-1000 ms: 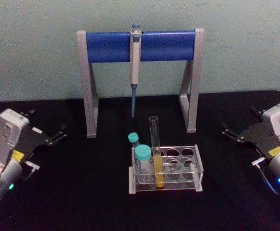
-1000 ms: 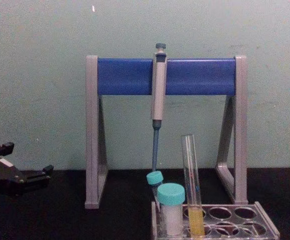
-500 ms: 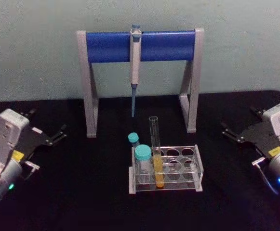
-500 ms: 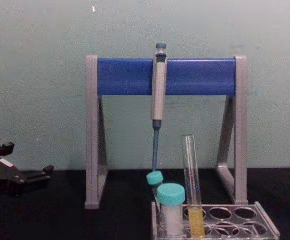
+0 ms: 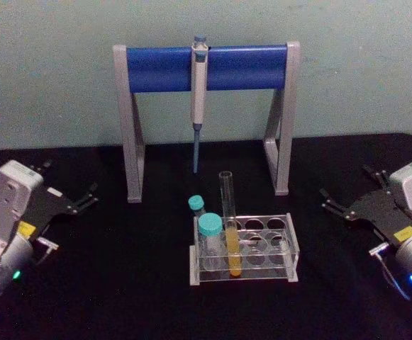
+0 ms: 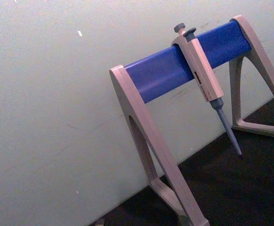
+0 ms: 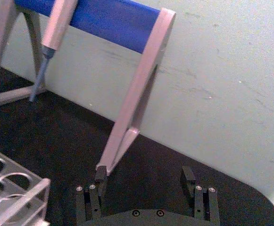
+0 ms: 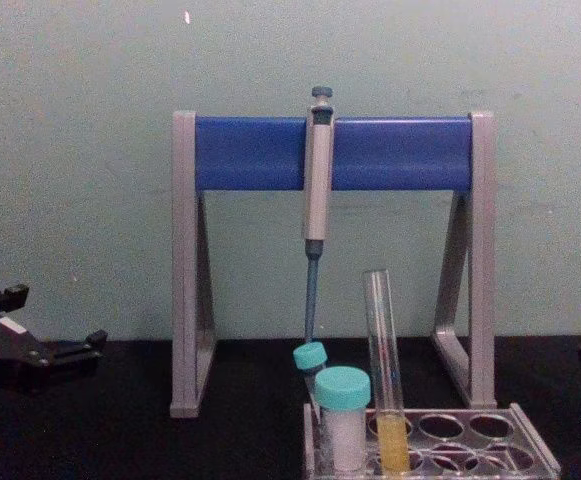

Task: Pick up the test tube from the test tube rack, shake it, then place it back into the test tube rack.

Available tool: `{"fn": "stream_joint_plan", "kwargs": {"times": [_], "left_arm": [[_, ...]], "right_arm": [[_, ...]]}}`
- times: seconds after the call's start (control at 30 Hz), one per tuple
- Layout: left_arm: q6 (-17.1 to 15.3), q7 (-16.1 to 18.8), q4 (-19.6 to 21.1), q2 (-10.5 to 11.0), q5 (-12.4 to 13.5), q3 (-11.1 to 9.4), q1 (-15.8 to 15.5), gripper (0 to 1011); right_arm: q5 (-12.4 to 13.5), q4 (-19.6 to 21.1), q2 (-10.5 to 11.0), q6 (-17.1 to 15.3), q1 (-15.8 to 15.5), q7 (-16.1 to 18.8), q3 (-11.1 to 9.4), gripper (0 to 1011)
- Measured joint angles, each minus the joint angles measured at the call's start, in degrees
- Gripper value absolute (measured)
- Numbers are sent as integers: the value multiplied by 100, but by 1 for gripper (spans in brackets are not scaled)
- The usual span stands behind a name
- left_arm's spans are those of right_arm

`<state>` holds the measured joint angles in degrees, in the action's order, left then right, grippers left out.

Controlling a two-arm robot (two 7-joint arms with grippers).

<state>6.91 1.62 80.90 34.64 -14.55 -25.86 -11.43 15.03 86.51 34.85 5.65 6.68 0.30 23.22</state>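
The test tube (image 5: 228, 212), tall and clear with yellow liquid at its bottom, stands upright in the test tube rack (image 5: 264, 276) at the table's middle; the chest view shows the tube (image 8: 381, 350) and the rack (image 8: 530, 462) from the side. My left gripper (image 5: 71, 178) rests open at the far left, well away from the rack, and reaches into the chest view (image 8: 55, 318). My right gripper (image 5: 346, 185) is open to the rack's right, with nothing between its fingers (image 7: 144, 173). A corner of the rack (image 7: 19, 190) lies off to its side.
A grey pipette stand with a blue bar (image 5: 206, 67) stands behind the rack, and a pipette (image 5: 198, 99) hangs from it. Two teal-capped vials (image 5: 208, 227) sit in the rack's left end beside the tube. The black tabletop meets a pale wall behind.
My right gripper has shifted slightly lower and toward the rack. The left gripper, tube and rack have not moved.
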Motion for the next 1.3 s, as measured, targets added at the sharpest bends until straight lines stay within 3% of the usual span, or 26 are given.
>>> {"fn": "stream_joint_plan", "kwargs": {"times": [0.33,0.6,1.3], "left_arm": [[0,0,0,0,0,0,0,1001],[0,0,0,0,0,0,-1,1001],[0,0,0,0,0,0,0,1001]], "right_arm": [[395,661,10,-77,-466,407,-158,1000],[670,982,-94,-200,-617,831,-171,1000],[1040,848,-575,-618,-259,1945,22,1000]]}}
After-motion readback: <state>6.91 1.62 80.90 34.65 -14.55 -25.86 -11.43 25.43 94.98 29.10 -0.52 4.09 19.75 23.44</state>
